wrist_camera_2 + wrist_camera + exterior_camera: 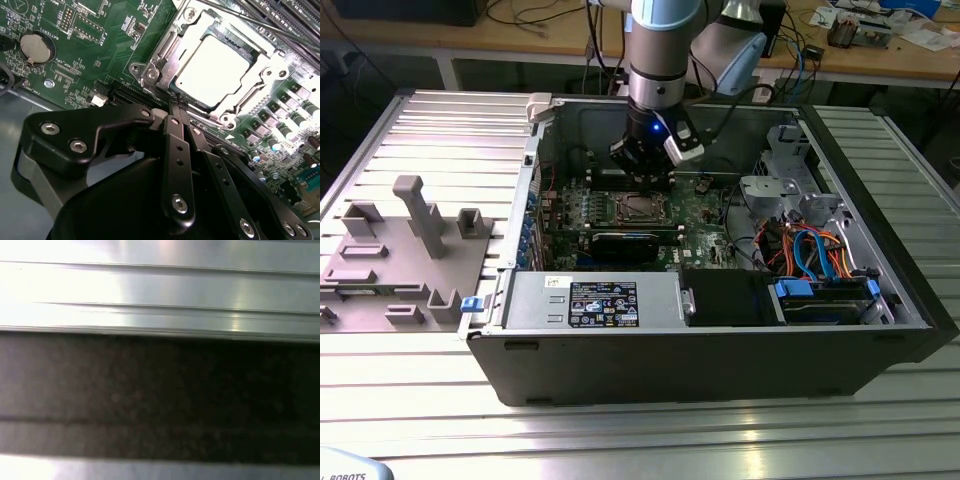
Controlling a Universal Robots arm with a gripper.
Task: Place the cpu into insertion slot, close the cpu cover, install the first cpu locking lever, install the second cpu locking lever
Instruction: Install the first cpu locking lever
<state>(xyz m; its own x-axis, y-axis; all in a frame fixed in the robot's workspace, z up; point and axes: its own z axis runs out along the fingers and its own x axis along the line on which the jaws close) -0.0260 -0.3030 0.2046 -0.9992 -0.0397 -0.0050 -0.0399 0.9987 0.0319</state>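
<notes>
My gripper [178, 106] has its fingers pressed together, empty, tips at the near edge of the insertion slot [220, 70]. The cpu [212, 70] lies seated there, and the cpu cover [175, 47] looks closed over it. Pushing off-line, I could slip and scrape the board. The exterior view shows my gripper [645, 165] inside the case [720, 370]; the second wrist view gives the socket detail.
</notes>
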